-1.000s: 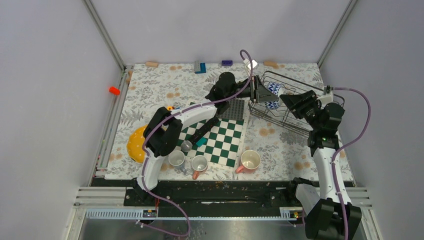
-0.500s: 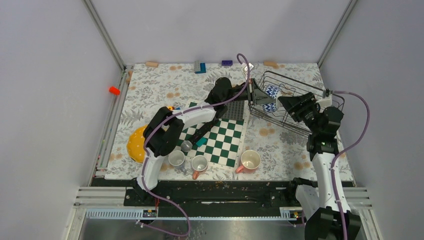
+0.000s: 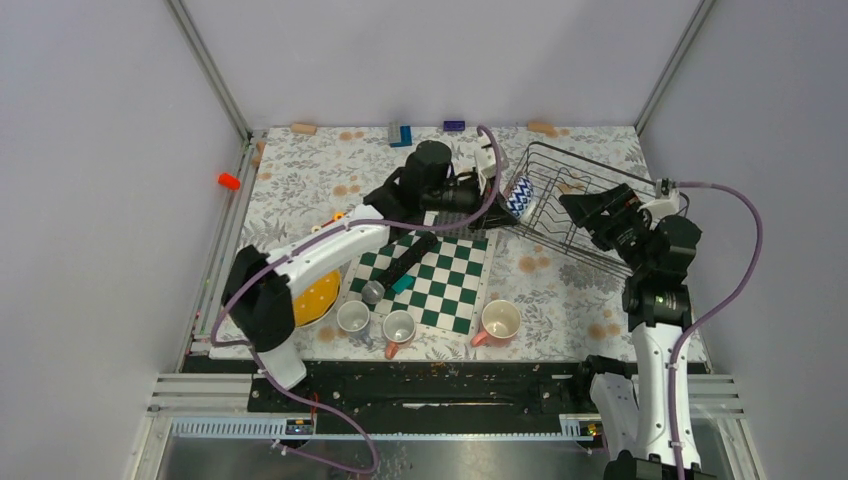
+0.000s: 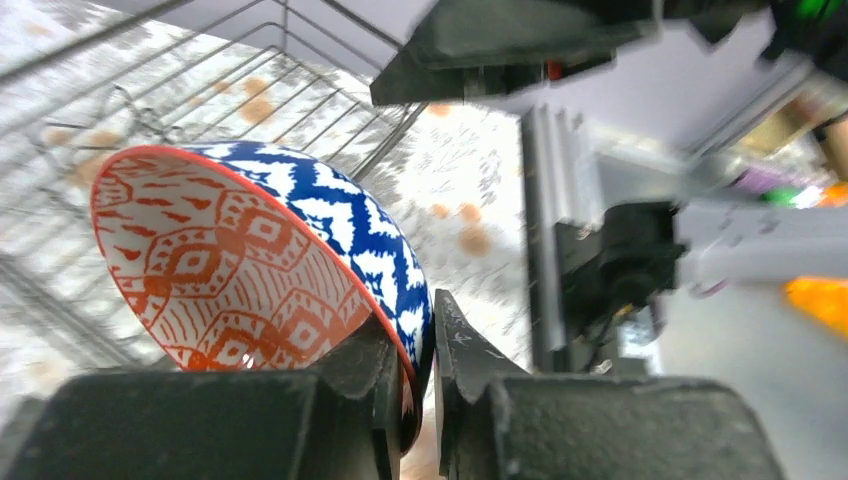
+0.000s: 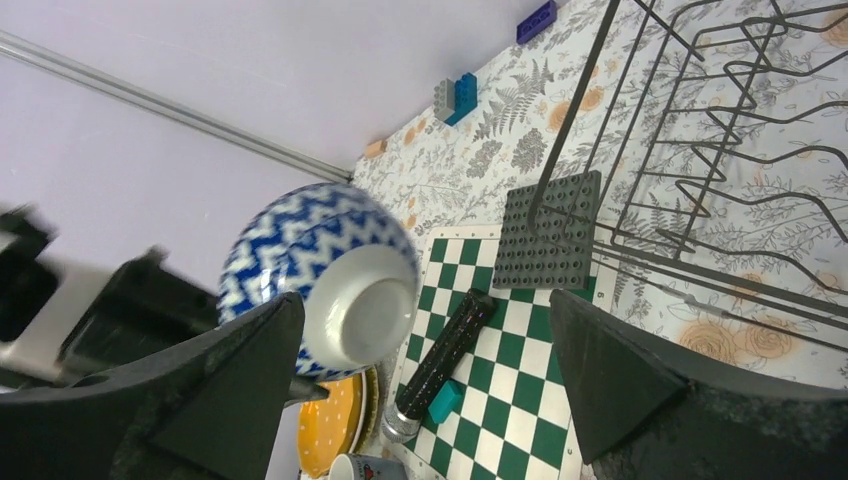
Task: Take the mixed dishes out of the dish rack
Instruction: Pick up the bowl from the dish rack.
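Note:
My left gripper (image 3: 497, 195) is shut on the rim of the small patterned dish (image 3: 518, 197), red-and-white inside (image 4: 230, 265) and blue-and-white outside (image 5: 300, 250), held on edge in the air at the left end of the dish rack (image 3: 590, 205). The black wire rack shows no other dishes (image 5: 740, 130). My right gripper (image 3: 592, 214) is open and empty over the rack's near side. The yellow-orange plate (image 3: 312, 296) lies at the left, partly under my left arm. Three mugs (image 3: 352, 317) (image 3: 399, 327) (image 3: 499, 320) stand along the front.
A green-and-white chessboard (image 3: 445, 280) lies mid-table with a black stick (image 3: 405, 262) and a teal block (image 3: 403, 284) on it. A dark studded plate (image 5: 548, 230) sits beside the rack. Toy blocks (image 3: 400, 133) line the back edge.
My left gripper has pulled the patterned dish left. The left arm's elbow swung left, covering part of the plate. The rack has not moved.

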Motion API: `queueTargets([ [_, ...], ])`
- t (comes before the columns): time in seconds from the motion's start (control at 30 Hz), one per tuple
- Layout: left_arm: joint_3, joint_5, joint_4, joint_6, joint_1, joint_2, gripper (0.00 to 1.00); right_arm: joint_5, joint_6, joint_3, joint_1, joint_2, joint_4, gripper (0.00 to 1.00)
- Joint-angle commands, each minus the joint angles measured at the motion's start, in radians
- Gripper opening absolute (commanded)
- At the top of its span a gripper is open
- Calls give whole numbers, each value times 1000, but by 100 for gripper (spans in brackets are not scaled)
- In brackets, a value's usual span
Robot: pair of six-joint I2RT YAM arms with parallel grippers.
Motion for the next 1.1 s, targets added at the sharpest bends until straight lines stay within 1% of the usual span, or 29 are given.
queueTargets([
  [0.0,50,-141,-373,722,-45,-127,0,-49,-83,106,5,24,-151,100],
  [0.1,96,-258,-592,992,-86,-152,0,-95,-96,125,6,32,-182,99],
  [0.13,94,-313,-632,1050,-109,-164,0,-103,-109,134,6,29,-203,99],
  [0.23,35,-509,-654,1217,-168,-203,0,-98,-132,152,6,6,-237,99],
  [0.33,-31,-659,-653,1328,-213,-234,0,-86,-131,149,11,-27,-231,99],
  [0.4,-50,-746,-653,1372,-237,-254,0,-92,-135,154,22,-30,-236,99],
  [0.5,-61,-800,-653,1415,-261,-279,0,-117,-144,162,49,-7,-228,98],
  [0.6,-77,-875,-653,1465,-285,-286,0,-134,-211,214,139,44,-276,97],
  [0.67,-90,-915,-653,1487,-296,-283,0,-102,-272,260,216,82,-336,96],
  [0.73,-97,-938,-653,1490,-300,-276,0,-64,-298,289,282,115,-371,96],
  [0.97,-124,-1028,-653,1514,-327,-257,0,65,-343,360,398,224,-426,88],
  [1.07,-126,-1028,-659,1526,-333,-257,0,95,-361,396,444,285,-453,84],
])
